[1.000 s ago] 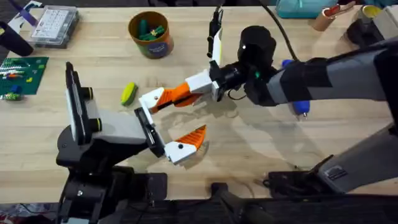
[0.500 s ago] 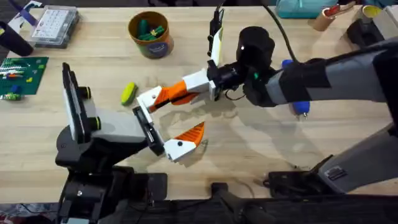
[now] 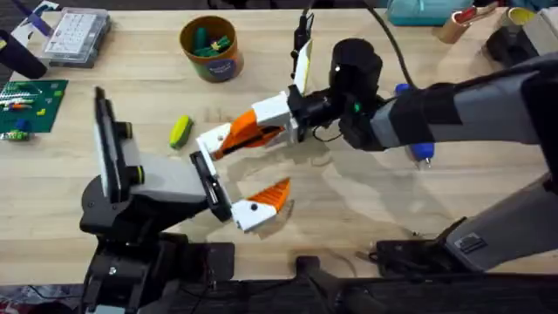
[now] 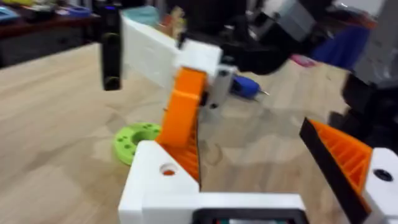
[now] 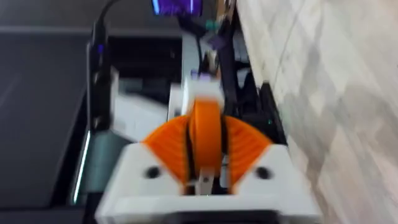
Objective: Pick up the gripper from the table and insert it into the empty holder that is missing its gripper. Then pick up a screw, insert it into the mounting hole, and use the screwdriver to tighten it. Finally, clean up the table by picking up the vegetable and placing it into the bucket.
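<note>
Right claw (image 3: 261,129) reaches in from the right across mid-desk, clamped on the gripper (image 3: 237,137); in the right wrist view the gripper (image 5: 205,140) sits pinched between the two orange pads (image 5: 166,149). The gripper's base points toward the holder (image 3: 207,140) on the left claw (image 3: 240,179); from overhead it reads as touching or just at the bracket, and I can't tell whether it's seated. Left wrist view shows the gripper (image 4: 184,118) standing tilted right at the holder (image 4: 158,180), its orange end up top in the right claw (image 4: 202,65). The left claw's other side carries its own orange finger (image 3: 270,194), well apart from the holder, so the left claw is spread wide with nothing between its two sides. Vegetable (image 3: 180,131) stands on the desk (image 3: 366,201) just left of the holder, not touched by either arm. Bucket (image 3: 210,48) stands upright near the far edge, with green pieces inside. The vegetable, a lime-green disc (image 4: 137,138), stands on its edge on the desk beside the holder in the left wrist view. A blue-handled tool (image 3: 422,150) lies under the right arm; a parts box (image 3: 77,35) and a green board (image 3: 30,106) sit at far left.
</note>
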You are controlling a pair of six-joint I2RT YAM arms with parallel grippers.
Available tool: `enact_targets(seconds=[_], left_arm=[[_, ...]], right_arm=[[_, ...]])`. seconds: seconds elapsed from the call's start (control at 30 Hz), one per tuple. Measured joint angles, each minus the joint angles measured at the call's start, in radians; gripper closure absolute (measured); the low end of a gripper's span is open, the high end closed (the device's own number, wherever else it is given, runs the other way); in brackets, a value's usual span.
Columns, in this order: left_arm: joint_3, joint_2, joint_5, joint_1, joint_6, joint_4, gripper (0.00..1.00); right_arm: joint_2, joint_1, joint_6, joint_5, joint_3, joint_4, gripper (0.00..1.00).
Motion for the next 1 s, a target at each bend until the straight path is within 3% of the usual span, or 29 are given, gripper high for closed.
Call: enact_targets(seconds=[0.07, 0.1, 0.63, 0.73, 0.83, 1.0], left_arm=[[0.0, 0.0, 0.019, -0.01, 0.001, -0.002, 0.014], [0.0, 0.0, 0.027, -0.01, 0.001, -0.003, 0.014], [0.0, 0.0, 0.055, -0.01, 0.001, -0.007, 0.014], [0.0, 0.0, 0.055, -0.01, 0.001, -0.007, 0.014], [0.0, 0.0, 0.055, -0.01, 0.001, -0.007, 0.014], [0.0, 0.0, 0.055, -0.01, 0.001, -0.007, 0.013]], right_arm=[[0.0, 0.013, -0.003, 0.015, 0.0, 0.0, 0.445], [0.0, 0.019, -0.004, 0.021, 0.0, -0.001, 0.399], [0.0, -0.003, -0.006, 0.042, 0.0, -0.002, 0.302], [0.0, -0.039, -0.005, 0.041, 0.0, -0.002, 0.249], [0.0, -0.079, -0.007, 0.029, 0.0, -0.002, 0.037], [0.0, -0.147, -0.006, 0.008, 0.0, -0.002, 0.006]])
